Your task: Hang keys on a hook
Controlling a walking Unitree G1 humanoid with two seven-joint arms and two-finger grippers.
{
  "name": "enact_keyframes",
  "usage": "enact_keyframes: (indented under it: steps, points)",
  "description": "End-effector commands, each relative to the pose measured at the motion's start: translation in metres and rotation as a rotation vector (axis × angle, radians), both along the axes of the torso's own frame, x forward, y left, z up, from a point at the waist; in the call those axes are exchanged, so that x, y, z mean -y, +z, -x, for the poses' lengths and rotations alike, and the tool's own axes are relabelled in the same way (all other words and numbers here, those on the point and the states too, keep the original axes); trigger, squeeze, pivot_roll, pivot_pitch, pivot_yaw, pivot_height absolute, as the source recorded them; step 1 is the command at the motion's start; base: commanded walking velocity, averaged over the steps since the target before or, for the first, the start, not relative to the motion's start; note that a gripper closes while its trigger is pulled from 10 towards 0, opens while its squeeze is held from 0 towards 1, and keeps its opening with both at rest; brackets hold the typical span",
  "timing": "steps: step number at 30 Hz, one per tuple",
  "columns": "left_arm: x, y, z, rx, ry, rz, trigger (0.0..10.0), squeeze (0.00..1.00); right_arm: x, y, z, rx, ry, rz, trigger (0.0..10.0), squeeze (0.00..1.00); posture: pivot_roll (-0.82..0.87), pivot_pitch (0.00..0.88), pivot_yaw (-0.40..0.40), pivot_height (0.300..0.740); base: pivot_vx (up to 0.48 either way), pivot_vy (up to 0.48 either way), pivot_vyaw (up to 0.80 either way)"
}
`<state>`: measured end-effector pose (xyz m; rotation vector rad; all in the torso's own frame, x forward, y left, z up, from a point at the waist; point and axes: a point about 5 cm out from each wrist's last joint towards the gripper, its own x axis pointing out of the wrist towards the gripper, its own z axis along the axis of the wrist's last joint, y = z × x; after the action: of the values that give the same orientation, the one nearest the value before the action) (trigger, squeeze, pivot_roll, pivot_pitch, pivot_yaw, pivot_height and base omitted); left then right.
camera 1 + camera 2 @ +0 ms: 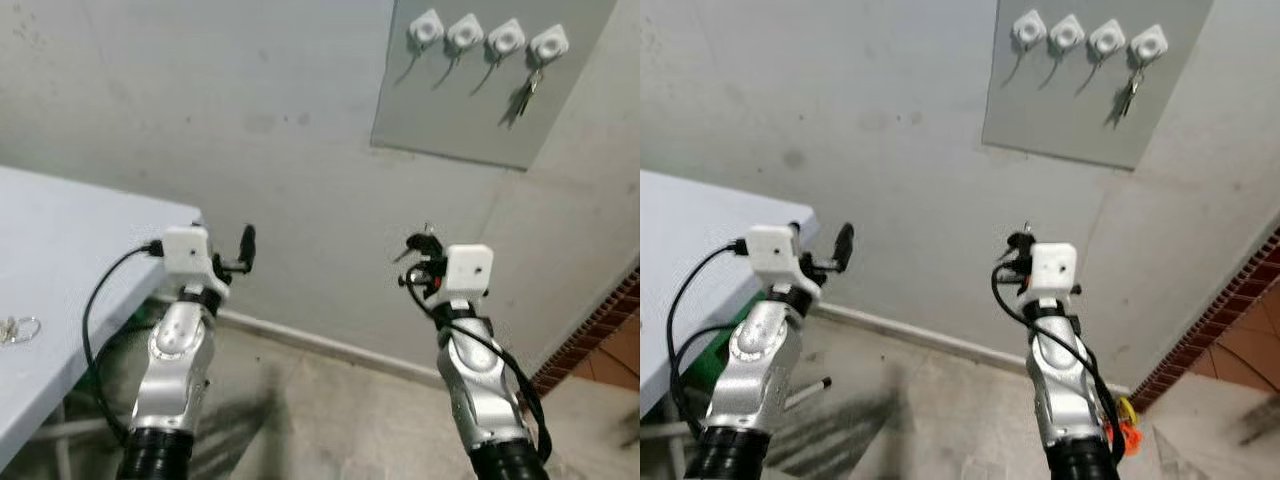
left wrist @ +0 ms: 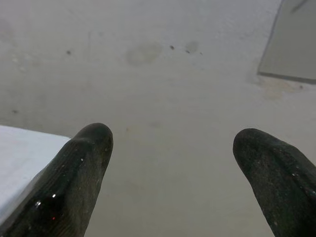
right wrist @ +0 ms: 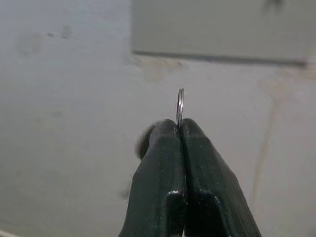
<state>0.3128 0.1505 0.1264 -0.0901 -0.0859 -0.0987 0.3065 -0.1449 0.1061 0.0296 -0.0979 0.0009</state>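
A pale grey plastered wall (image 1: 250, 130) is faced, marked with faint stains. The corner of a light grey-white bench (image 1: 60, 270) is seen on the robot's left, beside the left arm. A flat grey rectangular panel (image 1: 470, 110) is mounted high on the wall, and four white square hook mounts (image 1: 487, 36) are set in a row along its top. A small bunch of metal keys (image 1: 522, 95) is hung from the rightmost mount; the other three hooks carry nothing. A second small silver key ring (image 1: 20, 329) is seen lying on the bench near its edge.

The right hand (image 3: 180, 129) is raised in front of the wall, well below the panel, with its two black fingers pressed together on a thin silver metal key ring (image 3: 180, 106), which is held edge-on and stands up above the fingertips. The left hand (image 2: 170, 143) is held up near the bench corner, its fingers spread apart with only wall between them.
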Motion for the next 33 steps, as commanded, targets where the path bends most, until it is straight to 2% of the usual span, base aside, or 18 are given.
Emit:
enact_keyframes:
  steps: [1,11,12,15,23,33]
  points:
    - [0.002,0.004,-0.003,-0.006,0.0,0.006,10.0,0.0,0.001,0.001,0.001,-0.005,-0.026,-0.009,10.0,0.0,-0.02,0.0,0.003,0.74,0.0,0.0,0.0]
    - [0.003,0.007,-0.005,-0.002,-0.022,-0.021,10.0,0.0,0.012,-0.005,0.005,-0.074,-0.095,-0.058,10.0,0.0,-0.05,0.0,0.037,0.74,0.0,0.0,0.0]
    - [0.003,0.007,-0.006,-0.003,-0.024,-0.023,10.0,0.0,0.014,-0.003,0.006,-0.054,-0.097,-0.03,10.0,0.0,-0.06,0.0,0.043,0.74,0.0,0.0,0.0]
    - [0.003,0.008,-0.007,-0.004,-0.026,-0.022,10.0,0.0,0.014,-0.004,0.008,-0.055,-0.089,-0.05,10.0,0.0,-0.06,0.0,0.047,0.74,0.0,0.0,0.0]
    - [0.007,0.008,-0.009,-0.023,-0.049,-0.017,10.0,0.0,0.013,-0.002,0.014,-0.023,-0.088,-0.019,10.0,0.0,-0.07,0.0,0.059,0.74,0.0,0.0,0.0]
    - [0.009,0.016,-0.006,0.024,-0.114,-0.045,10.0,0.0,0.015,0.023,0.011,0.115,-0.064,-0.034,10.0,0.0,-0.07,0.0,0.039,0.74,0.0,0.0,0.0]
